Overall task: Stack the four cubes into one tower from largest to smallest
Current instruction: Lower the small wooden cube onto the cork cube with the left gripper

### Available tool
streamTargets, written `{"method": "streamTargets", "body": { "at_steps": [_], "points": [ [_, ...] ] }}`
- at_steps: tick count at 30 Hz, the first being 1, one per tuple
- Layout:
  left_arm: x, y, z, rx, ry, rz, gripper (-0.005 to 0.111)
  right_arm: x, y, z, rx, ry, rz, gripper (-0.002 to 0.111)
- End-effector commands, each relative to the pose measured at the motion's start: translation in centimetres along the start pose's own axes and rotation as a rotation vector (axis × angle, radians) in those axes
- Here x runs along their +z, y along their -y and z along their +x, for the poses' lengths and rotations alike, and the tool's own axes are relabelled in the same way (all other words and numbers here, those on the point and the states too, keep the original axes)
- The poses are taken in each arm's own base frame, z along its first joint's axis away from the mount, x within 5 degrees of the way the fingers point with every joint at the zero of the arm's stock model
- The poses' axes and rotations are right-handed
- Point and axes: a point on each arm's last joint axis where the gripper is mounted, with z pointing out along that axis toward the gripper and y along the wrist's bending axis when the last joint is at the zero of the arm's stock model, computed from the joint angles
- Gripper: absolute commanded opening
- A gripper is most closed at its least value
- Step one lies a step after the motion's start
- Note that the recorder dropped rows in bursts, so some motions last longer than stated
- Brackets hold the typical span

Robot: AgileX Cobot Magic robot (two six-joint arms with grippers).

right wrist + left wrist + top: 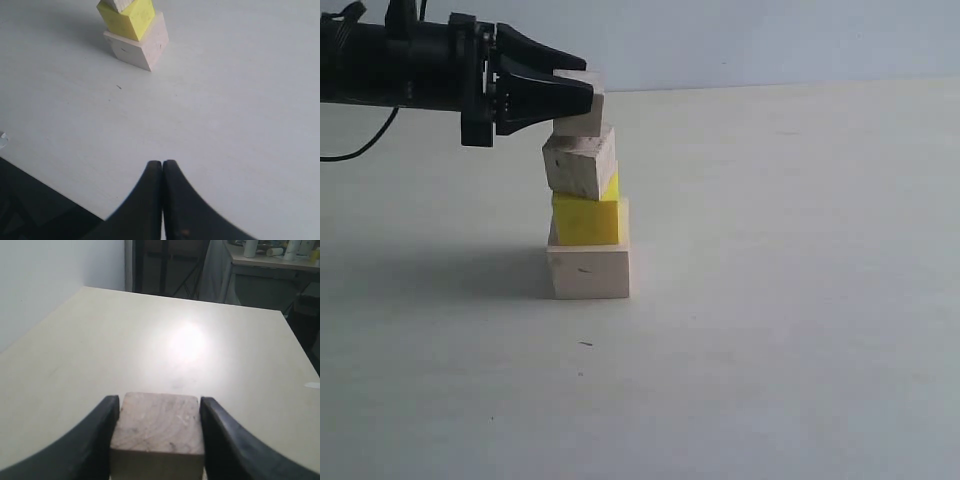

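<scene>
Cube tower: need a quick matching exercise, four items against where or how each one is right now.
Column 1
1. pale wood cube
2. yellow cube
3. greyish-white cube
4. right claw

Column 2
A. shut, holding nothing, apart from the tower
B. top of the tower, gripped by the left claw
C. bottom, resting on the table
D. second from the bottom

Pairs: 1-C, 2-D, 3-B, 4-A
</scene>
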Motion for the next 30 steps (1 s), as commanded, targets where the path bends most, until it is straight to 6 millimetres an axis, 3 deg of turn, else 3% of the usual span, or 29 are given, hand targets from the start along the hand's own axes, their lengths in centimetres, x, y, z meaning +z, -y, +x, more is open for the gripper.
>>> {"method": "streamTargets", "body": {
  "at_steps": [1, 8, 11, 23, 30],
  "points": [
    [0.0, 0.2, -0.6, 0.016, 0.009, 0.001, 0.005, -0.1, 0.0, 0.1, -0.007, 0.011, -0.004, 0.000],
    [0.3, 0.0, 0.1, -0.005, 0.010, 0.021, 0.039, -0.1, 0.0, 0.1, -0.007, 0.011, -0.004, 0.000],
    [0.5, -0.1, 0.6, -0.024, 0.018, 0.040, 0.047, -0.1, 0.0, 0.1, -0.007, 0.011, -0.004, 0.000],
    [0.5, -0.2, 0.6, -0.037, 0.032, 0.032, 0.062, -0.1, 0.0, 0.1, -0.007, 0.011, -0.004, 0.000],
    [0.2, 0.0, -0.2, -0.021, 0.044, 0.024, 0.063, -0.1, 0.0, 0.1, -0.007, 0.011, -0.004, 0.000]
  ]
}}
